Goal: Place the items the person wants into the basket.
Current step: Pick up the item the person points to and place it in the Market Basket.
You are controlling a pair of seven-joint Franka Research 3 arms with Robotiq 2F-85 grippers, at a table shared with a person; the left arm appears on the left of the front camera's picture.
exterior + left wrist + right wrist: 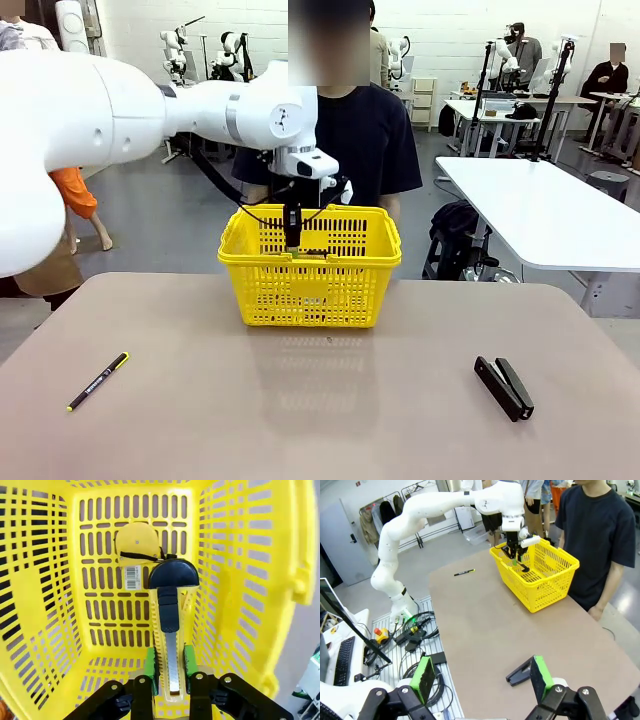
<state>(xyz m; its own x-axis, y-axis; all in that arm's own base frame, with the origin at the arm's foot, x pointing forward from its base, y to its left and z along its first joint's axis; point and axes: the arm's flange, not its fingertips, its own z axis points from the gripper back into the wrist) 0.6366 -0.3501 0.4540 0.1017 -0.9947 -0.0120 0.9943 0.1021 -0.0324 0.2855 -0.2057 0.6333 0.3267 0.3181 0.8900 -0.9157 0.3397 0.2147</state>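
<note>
On the near part of the beige desk lie a black pen with yellow tip (97,381) toward the left edge and a black stapler (503,387) toward the right edge, both well apart from the bright yellow plastic lattice basket (365,285) at the far edge. The right gripper (482,685) hangs wide open and empty over the near right corner. The left gripper (169,662), nearer the task, reaches down into the basket, its green pads clamped on the yellow utility knife with black slider (169,625). The knife's long axis runs straight out along the fingers toward the basket floor, where the yellow-black tape measure (136,542) already lies just beyond its tip.
</note>
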